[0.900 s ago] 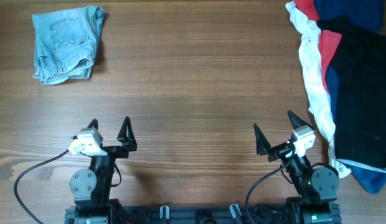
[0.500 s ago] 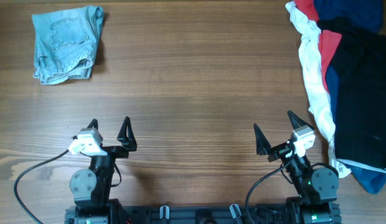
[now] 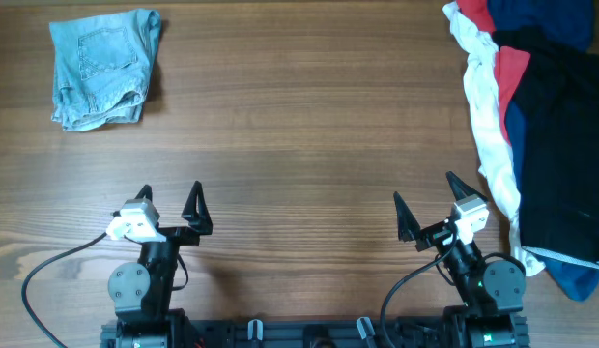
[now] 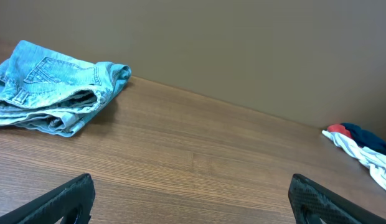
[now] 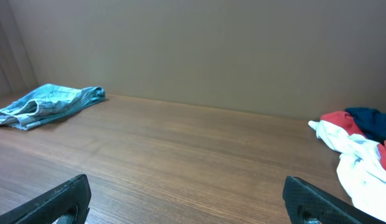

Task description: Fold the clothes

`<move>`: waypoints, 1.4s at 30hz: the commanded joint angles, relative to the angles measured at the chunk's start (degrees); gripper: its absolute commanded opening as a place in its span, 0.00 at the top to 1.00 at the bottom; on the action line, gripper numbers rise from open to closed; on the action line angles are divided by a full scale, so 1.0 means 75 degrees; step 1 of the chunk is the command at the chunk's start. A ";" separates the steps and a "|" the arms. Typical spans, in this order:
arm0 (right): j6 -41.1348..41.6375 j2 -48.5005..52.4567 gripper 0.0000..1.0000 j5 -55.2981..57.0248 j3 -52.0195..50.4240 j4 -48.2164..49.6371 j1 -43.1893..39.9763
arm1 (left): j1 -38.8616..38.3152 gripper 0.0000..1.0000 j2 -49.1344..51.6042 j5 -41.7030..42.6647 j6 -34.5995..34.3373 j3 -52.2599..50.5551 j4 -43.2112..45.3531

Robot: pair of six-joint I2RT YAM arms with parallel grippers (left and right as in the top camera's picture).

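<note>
Folded light-blue denim shorts (image 3: 103, 66) lie at the far left of the table; they also show in the left wrist view (image 4: 53, 87) and the right wrist view (image 5: 47, 106). A heap of unfolded clothes (image 3: 536, 126), white, red, blue and black, lies along the right edge, also seen in the right wrist view (image 5: 361, 146) and the left wrist view (image 4: 361, 143). My left gripper (image 3: 169, 198) is open and empty near the front edge at left. My right gripper (image 3: 425, 203) is open and empty near the front edge, just left of the heap.
The wooden table (image 3: 299, 145) spans the whole view. A plain brown wall (image 5: 193, 50) stands behind its far edge. Black cables (image 3: 39, 280) run beside the arm bases at the front.
</note>
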 commanded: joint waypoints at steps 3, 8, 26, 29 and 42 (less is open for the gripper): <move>-0.0105 -0.0055 0.00 0.0079 -0.0009 0.0020 -0.0047 | -0.0035 0.00 -0.0052 -0.0044 -0.0096 -0.0058 -0.0003; -0.0096 -0.0055 0.01 0.0076 -0.0009 0.0102 -0.0047 | -0.0035 0.00 -0.0052 -0.0044 -0.0093 -0.0058 -0.0003; 0.0291 0.4028 0.00 -0.0560 0.3698 0.0172 -0.0047 | -0.0035 0.00 0.2908 0.0921 -0.0446 0.2562 -0.0670; 0.0286 0.5837 0.00 -0.0583 0.5406 -0.0903 -0.0047 | -0.0035 0.00 0.4823 0.1396 -0.0052 0.4138 -0.1609; 0.1492 1.0188 0.00 0.1521 0.8839 -0.3520 -0.0440 | -0.0035 0.00 1.0022 0.2428 0.0711 0.7525 -0.4022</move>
